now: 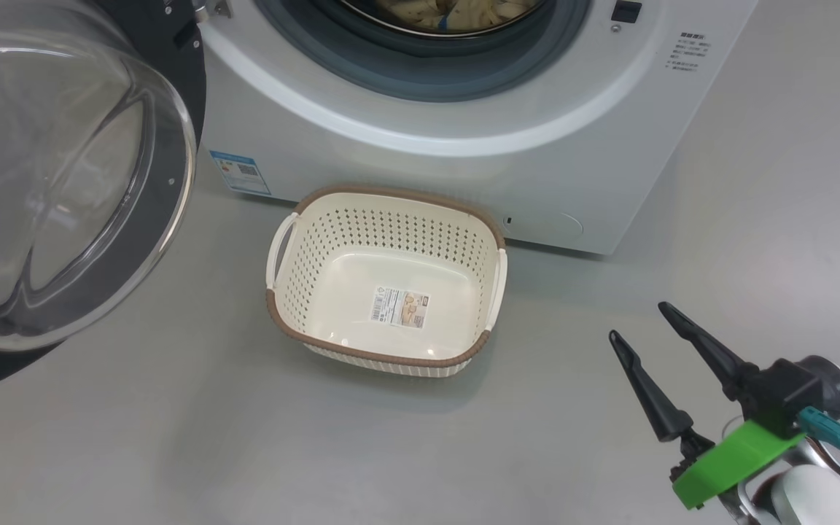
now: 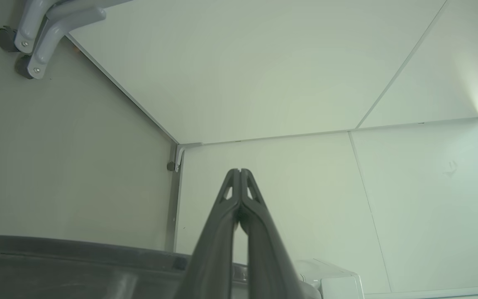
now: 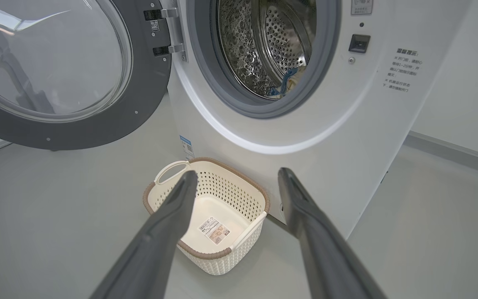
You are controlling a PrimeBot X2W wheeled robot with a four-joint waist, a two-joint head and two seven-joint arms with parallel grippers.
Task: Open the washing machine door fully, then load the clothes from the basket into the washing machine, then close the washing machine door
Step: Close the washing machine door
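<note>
Our right gripper [image 1: 637, 320] hangs spread wide, holding nothing, at the near right. Our left gripper [image 2: 239, 170] is clenched tip to tip. The basket [image 1: 391, 192] sits just before the washing machine [image 1: 464, 168] — the clothes [image 1: 449, 14] lie in its drum, and the washing machine door [image 1: 63, 182] stands open at the left.

The grey floor [image 1: 172, 437] carries the washing machine [image 1: 464, 182] and, just before it, the basket [image 1: 391, 227].

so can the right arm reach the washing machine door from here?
Probably, at a stretch: the washing machine door hangs open far left of the right gripper, with only the low basket between.
</note>
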